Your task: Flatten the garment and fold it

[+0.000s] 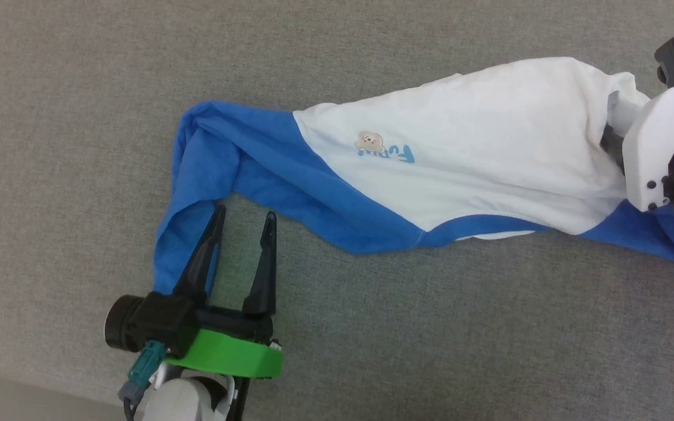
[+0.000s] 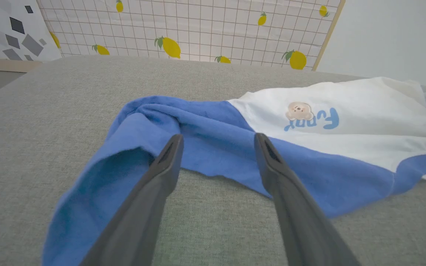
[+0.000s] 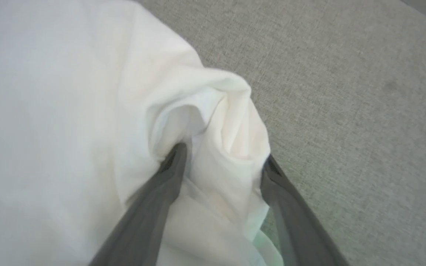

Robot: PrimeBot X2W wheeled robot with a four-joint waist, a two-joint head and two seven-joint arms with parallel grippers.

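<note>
While the garment (image 1: 477,128) lay stretched across the grey fabric surface (image 1: 79,88), its blue end pointed toward the robot's left and its white body ran off to the right. The small bear patch (image 1: 369,141) and the light-blue word (image 1: 400,154) beside it faced up on the white chest. A blue sleeve (image 1: 188,222) trailed from the bunched blue end down toward the left tool (image 1: 243,215).

The left tool stood wide open and held nothing. In the head view its left finger crossed the blue sleeve, while its right finger lay over bare grey surface with its tip just beside the garment's blue edge. In the left wrist view the left tool (image 2: 217,137) showed the same spread, with blue cloth (image 2: 213,129) just past both tips. Whether the left finger actually touched the sleeve could not be told. Behind the surface stood a white gridded panel printed with lemons (image 2: 198,29), and beside it a panel with grey diamond shapes (image 2: 9,33).

At the far right of the head view the right arm's white housing (image 1: 656,146) sat over the garment's white end. In the right wrist view the right tool (image 3: 223,153) also stood wide apart, with a bunched fold of white cloth (image 3: 231,125) lying between its fingers. One finger (image 3: 168,170) was tucked into the fold, and the other (image 3: 283,192) ran along its outer edge beside the grey surface. The jaws were not pinched together on the cloth.
</note>
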